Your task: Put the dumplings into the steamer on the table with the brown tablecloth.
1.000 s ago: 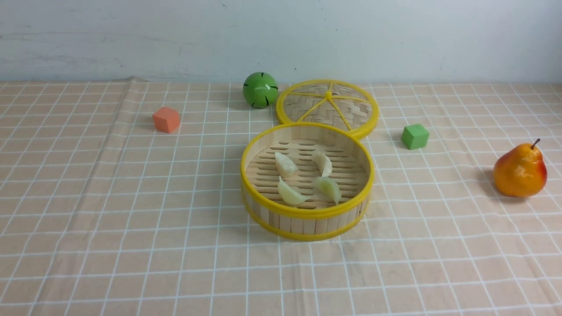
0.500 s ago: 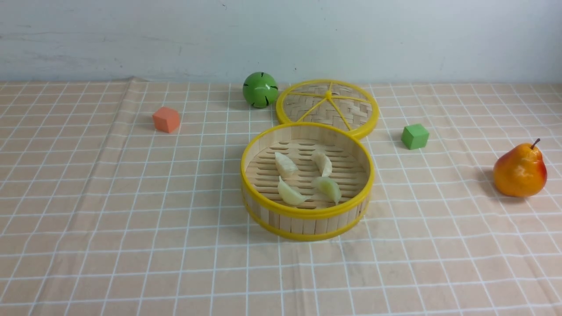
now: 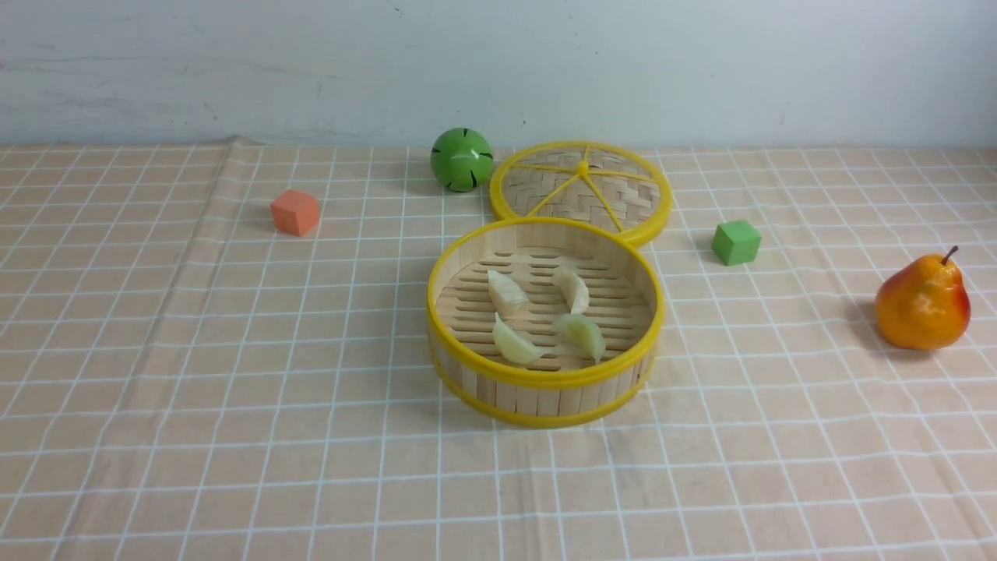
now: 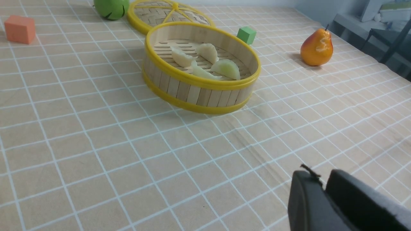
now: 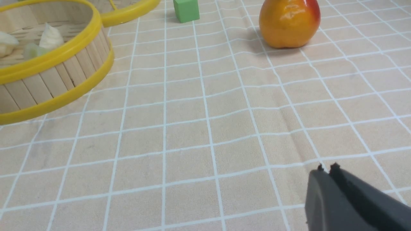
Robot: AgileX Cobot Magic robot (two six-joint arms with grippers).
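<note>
The round bamboo steamer (image 3: 545,393) with yellow rims stands mid-table on the brown grid tablecloth (image 3: 234,389). Several whitish-green dumplings (image 3: 508,293) lie on its slatted floor; they also show in the left wrist view (image 4: 208,53) inside the steamer (image 4: 196,93). My left gripper (image 4: 322,178) is shut and empty, high over bare cloth well in front of the steamer. My right gripper (image 5: 327,169) is shut and empty over bare cloth, to the right of the steamer (image 5: 57,80). Neither arm shows in the front view.
The flat woven lid (image 3: 580,191) lies just behind the steamer. A green ball (image 3: 462,159) and an orange cube (image 3: 295,212) sit at the back left. A green cube (image 3: 735,241) and a pear (image 3: 922,304) sit to the right.
</note>
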